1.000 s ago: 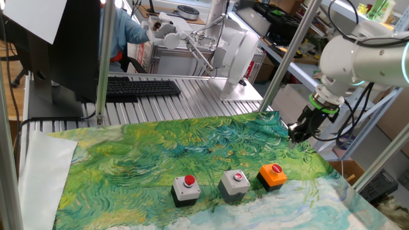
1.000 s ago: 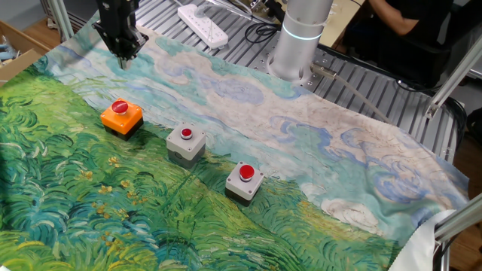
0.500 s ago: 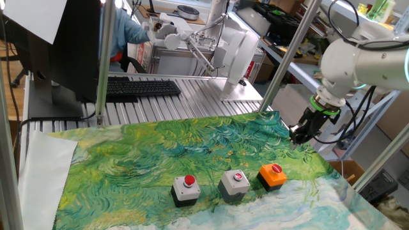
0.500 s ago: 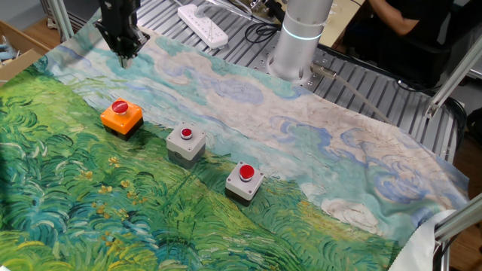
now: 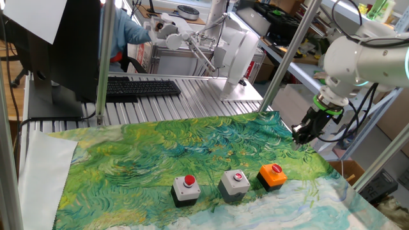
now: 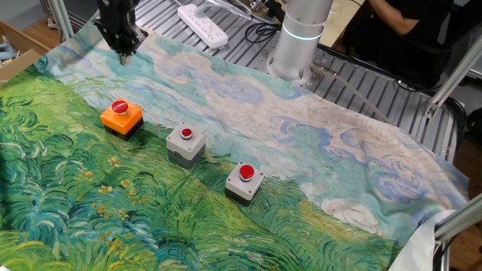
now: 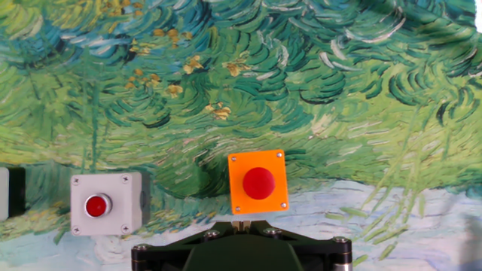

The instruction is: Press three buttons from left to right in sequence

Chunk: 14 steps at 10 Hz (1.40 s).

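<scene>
Three buttons stand in a row on the painted cloth. In one fixed view they are a grey unit [image 5: 185, 189] on the left, a grey unit [image 5: 234, 184] in the middle and an orange unit [image 5: 273, 175] on the right. The other fixed view shows the orange one [image 6: 122, 116] and the two grey ones [image 6: 186, 142] [image 6: 245, 181]. My gripper [image 5: 300, 135] hangs above the cloth's far right corner, beyond the orange button and apart from it; it also shows in the other fixed view [image 6: 123, 54]. In the hand view the fingertips [image 7: 241, 222] are together, empty, just short of the orange button [image 7: 258, 182].
The green and blue painted cloth [image 5: 160, 153] covers the table. A keyboard [image 5: 137, 87] and a monitor stand behind it. The robot base [image 6: 297, 38] and a power strip [image 6: 202, 22] stand on the slatted table beyond the cloth. Metal frame posts [image 5: 102, 64] rise at the table's sides.
The gripper has drifted slightly away from the buttons, towards the cloth's corner. The buttons have not moved.
</scene>
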{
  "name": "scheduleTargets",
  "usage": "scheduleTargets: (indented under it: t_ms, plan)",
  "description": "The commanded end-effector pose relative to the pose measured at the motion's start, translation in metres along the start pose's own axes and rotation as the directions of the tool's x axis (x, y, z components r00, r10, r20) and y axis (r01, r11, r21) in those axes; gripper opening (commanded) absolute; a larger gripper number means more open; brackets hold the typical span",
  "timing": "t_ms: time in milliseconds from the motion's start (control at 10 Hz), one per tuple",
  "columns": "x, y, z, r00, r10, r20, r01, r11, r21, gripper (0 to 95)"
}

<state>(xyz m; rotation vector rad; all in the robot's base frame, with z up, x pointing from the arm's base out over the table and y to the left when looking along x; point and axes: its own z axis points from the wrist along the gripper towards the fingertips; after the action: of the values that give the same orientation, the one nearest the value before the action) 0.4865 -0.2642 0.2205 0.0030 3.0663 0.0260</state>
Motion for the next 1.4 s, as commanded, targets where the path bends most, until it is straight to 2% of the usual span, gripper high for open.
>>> scheduleTargets:
  t_ms: [100, 300, 600, 900, 1200, 1400]
  plan:
    - [-0.001, -0.017, 0.004, 1.0, -0.017, -0.004, 0.017, 1.0, 0.001, 0.0]
    - [-0.002, -0.04, 0.007, 0.999, -0.033, -0.003, 0.033, 0.999, 0.005, 0.0]
    - [-0.003, -0.039, 0.006, 1.0, -0.014, -0.003, 0.014, 1.0, 0.006, 0.0]
    - [-0.004, -0.038, 0.012, 1.0, -0.009, -0.005, 0.009, 1.0, 0.004, 0.0]
    - [-0.005, -0.035, 0.024, 1.0, 0.002, -0.004, -0.002, 1.0, 0.004, 0.0]
    - [-0.006, -0.035, 0.037, 1.0, 0.01, 0.002, -0.01, 1.0, 0.004, 0.0]
